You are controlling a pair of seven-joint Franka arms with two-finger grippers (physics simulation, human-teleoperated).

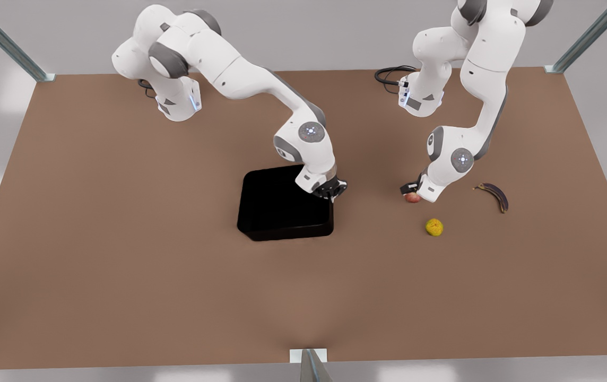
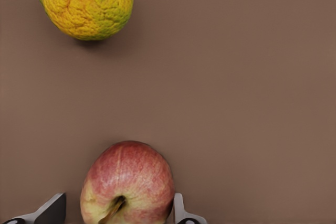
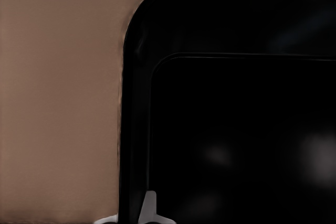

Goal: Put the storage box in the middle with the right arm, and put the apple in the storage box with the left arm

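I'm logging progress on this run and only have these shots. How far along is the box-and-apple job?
Still under way: the storage box sits near the table's middle, and the right gripper is at its wall on the front view's right. In hand: the left gripper is down at the apple, one finger at its side and the other with a gap, the apple on the table. Left: grasping it, carrying it over and dropping it into the box.

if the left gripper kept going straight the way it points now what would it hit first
Most likely the apple: the left gripper points down with a finger on either side of it. Past the apple is only the table, though depth is hard to judge.
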